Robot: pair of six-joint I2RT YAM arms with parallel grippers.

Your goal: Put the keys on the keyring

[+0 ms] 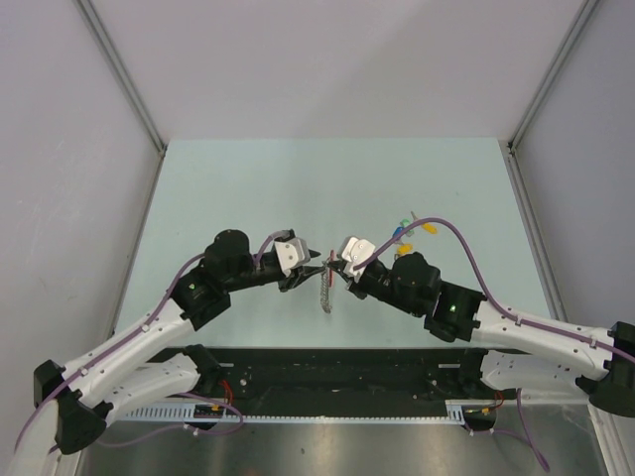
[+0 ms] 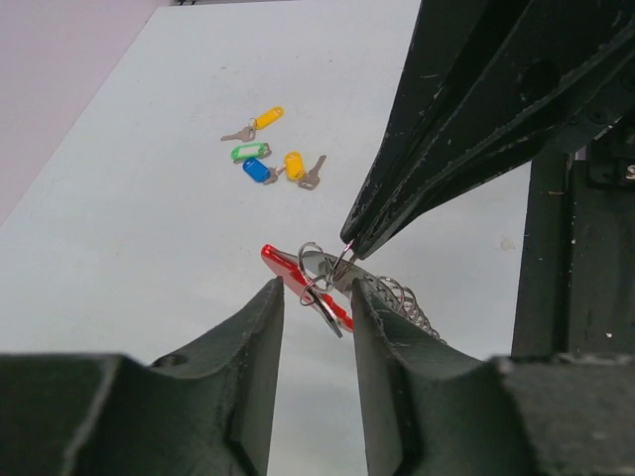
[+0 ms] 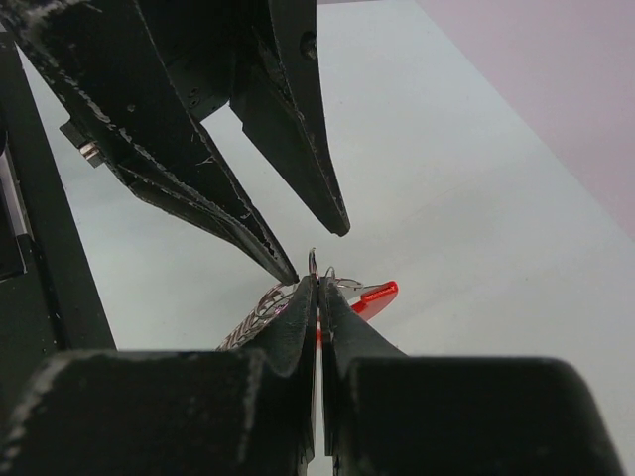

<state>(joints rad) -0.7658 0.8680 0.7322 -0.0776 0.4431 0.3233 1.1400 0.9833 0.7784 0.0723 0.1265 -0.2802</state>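
The keyring hangs in the air between my two grippers: a red tag (image 2: 281, 266) with silvery split rings and a metal chain (image 1: 324, 294). My right gripper (image 3: 317, 282) is shut on one thin ring of it, with the red tag (image 3: 377, 294) just beyond the tips. My left gripper (image 2: 317, 290) is open, its two fingers just short of the red tag. A small grey blade (image 2: 328, 316) hangs from the rings. The other keys (image 2: 263, 159), with yellow, green and blue heads, lie on the table, also in the top view (image 1: 407, 235).
The pale green table (image 1: 248, 198) is walled by grey panels at the left, back and right. A black rail (image 1: 327, 362) with the arm bases runs along the near edge. The right gripper's black fingers (image 2: 446, 129) fill the upper right of the left wrist view.
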